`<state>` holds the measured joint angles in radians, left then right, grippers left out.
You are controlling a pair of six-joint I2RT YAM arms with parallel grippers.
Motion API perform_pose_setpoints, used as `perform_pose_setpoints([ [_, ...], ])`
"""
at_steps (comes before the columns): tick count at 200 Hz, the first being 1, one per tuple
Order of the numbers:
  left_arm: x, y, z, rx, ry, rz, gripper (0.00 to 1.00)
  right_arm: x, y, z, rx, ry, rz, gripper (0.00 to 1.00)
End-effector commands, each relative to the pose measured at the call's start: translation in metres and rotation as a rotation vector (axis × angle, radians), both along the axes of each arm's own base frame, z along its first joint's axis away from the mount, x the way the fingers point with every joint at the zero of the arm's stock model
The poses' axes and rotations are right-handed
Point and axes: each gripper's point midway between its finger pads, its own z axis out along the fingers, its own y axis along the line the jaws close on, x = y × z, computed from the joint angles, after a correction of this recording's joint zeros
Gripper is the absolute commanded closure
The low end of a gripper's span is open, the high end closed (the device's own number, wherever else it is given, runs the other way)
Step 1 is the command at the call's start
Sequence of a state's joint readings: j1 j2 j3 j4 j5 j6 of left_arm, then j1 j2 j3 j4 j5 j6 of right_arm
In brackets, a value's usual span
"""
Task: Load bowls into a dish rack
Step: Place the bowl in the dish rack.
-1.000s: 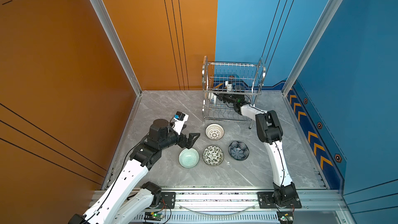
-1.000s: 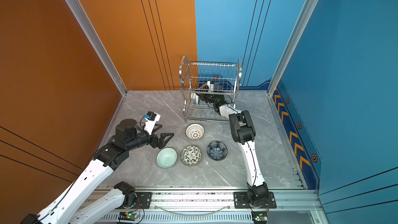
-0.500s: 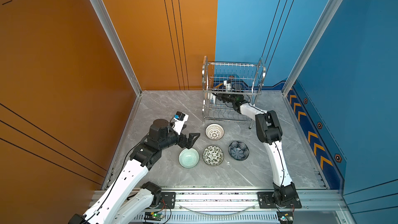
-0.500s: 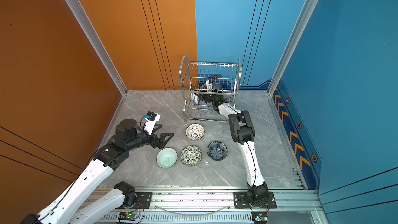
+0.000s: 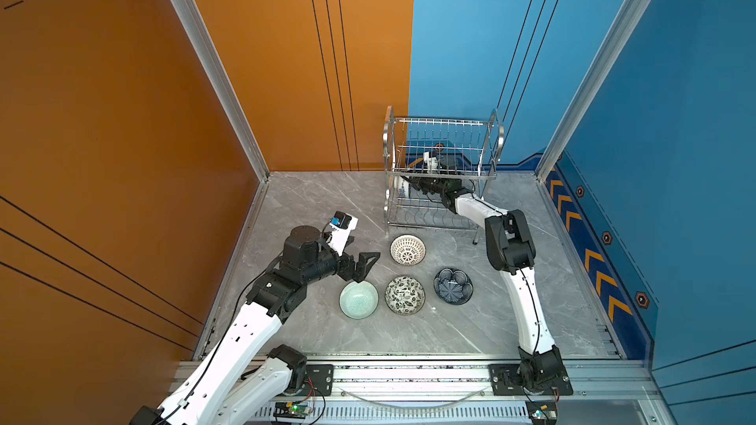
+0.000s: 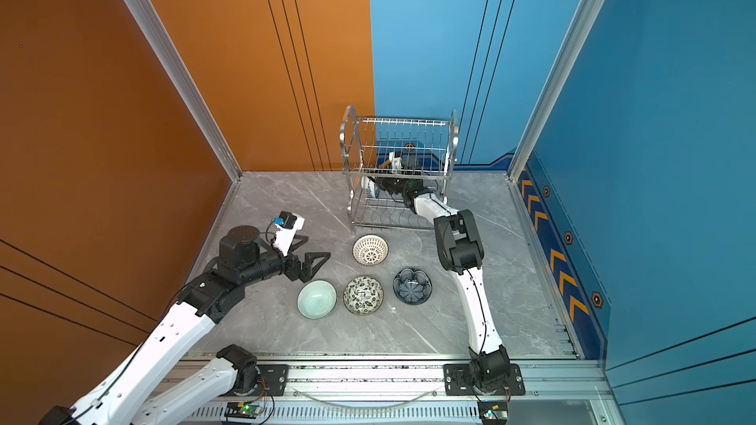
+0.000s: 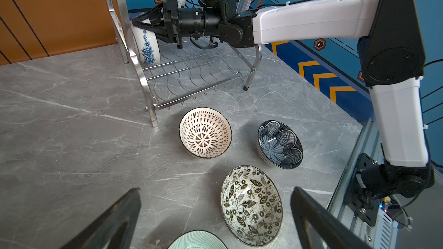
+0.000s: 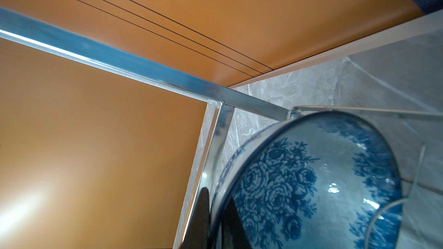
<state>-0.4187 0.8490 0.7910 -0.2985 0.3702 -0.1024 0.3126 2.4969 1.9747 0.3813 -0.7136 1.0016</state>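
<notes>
top views: nothing has shifted; the right claw (image 5: 410,186) stays clamped on the flowered bowl (image 5: 401,190) inside the rack (image 5: 442,121), at the counter's (image 5: 311,198) far edge. left wrist: bowl on edge at the lower shelf (image 7: 191,77), unreleased; left claw (image 7: 215,190) gapes near four waiting bowls (image 7: 205,132). right wrist: fingers (image 8: 202,221) pinch its rim.

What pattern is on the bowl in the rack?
White bowl with blue roses; clearest in right wrist view.

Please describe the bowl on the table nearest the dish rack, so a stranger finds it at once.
On the grey table, find the steel dish rack at the back. Directly before it stands the lattice bowl, upright. Its neighbours are mint, leaf-patterned and navy; it alone is white with a dark lattice.
</notes>
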Motion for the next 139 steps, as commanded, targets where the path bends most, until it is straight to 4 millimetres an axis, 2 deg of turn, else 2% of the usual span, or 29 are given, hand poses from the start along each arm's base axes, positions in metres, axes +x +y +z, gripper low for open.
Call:
perform_pose_setpoints([
  [1,-0.0021,-0.0007,0.0013,-0.017,-0.006,-0.007,0.02,-0.0036,0.0031,-0.0226,-0.039,0.102,-0.006,1.00],
  [59,-0.0025,-0.0005,0.0025,-0.019,-0.010,-0.007,0.02,-0.0030,0.0026,-0.0227,-0.036,0.104,-0.007,1.00],
  [139,-0.0030,-0.0010,0.0024,-0.020,-0.009,-0.011,0.02,-0.0030,0.0026,-0.0178,-0.021,0.098,-0.002,0.94],
])
